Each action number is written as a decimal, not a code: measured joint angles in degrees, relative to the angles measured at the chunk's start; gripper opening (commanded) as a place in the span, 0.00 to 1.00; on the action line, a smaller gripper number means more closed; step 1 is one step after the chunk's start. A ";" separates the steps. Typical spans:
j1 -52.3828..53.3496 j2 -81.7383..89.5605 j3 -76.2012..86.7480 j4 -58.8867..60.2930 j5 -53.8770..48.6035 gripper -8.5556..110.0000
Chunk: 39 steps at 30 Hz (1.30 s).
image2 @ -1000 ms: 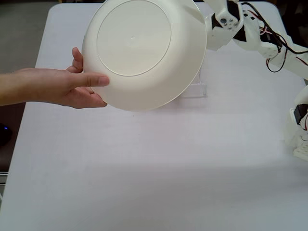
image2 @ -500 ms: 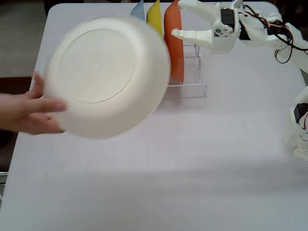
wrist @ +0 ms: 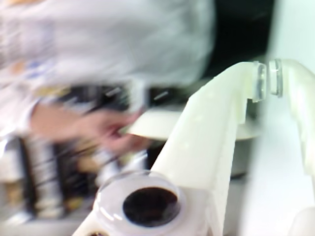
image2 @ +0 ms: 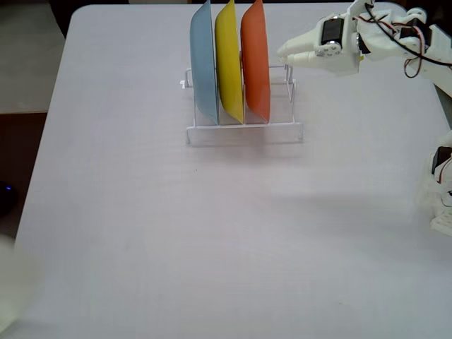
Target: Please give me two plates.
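While the claw point(image2: 284, 51) hangs closed and empty just right of the rack point(image2: 244, 131) | orange plate point(image2: 256, 60) upright in rack's rightmost slot on the bench point(image2: 141, 212) | cream-white plate point(wrist: 162, 124) in a person's hand point(wrist: 106, 129) | advice: part fingers, straddle orange rim, lift straight up | writing: none legible

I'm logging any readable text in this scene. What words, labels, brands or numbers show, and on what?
No readable text in either view.
Blurred clothing of the person in the wrist view: coloured marks, too smeared to read.
Plates, rack, table and claw: no markings visible.
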 measured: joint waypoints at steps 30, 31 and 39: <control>13.89 -23.47 -15.29 -0.44 -28.65 0.30; 13.89 -23.99 -15.73 -0.44 -28.65 0.29; 13.97 -28.30 -19.51 -0.18 -26.46 0.25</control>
